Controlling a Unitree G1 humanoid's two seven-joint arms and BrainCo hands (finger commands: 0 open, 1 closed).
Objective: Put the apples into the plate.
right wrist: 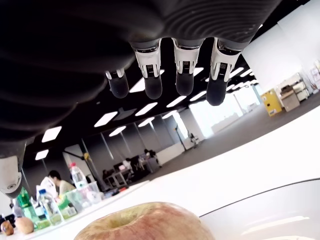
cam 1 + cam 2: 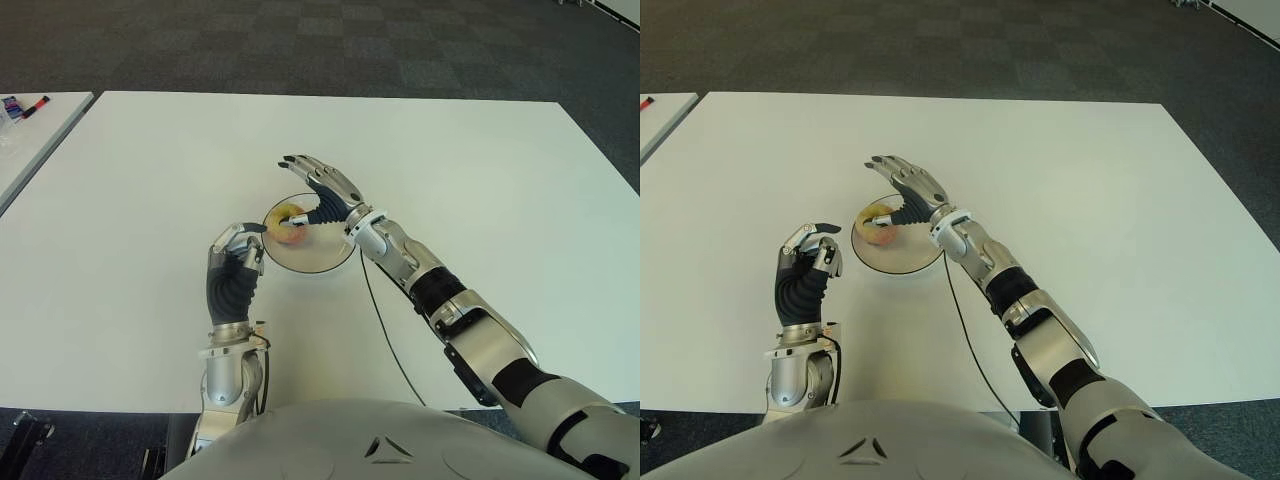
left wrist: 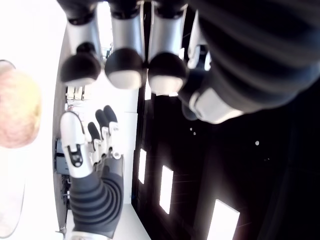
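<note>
A yellow-red apple lies inside the shallow plate near the middle of the white table, toward the plate's left rim. My right hand hovers just above and behind the apple with its fingers spread, holding nothing; the apple shows below the palm in the right wrist view. My left hand stands just left of the plate, fingers curled with nothing in them. The apple appears beside it in the left wrist view.
A second white table stands at the far left with pens on it. A thin black cable runs from the plate area toward the table's near edge. Dark carpet lies beyond the table.
</note>
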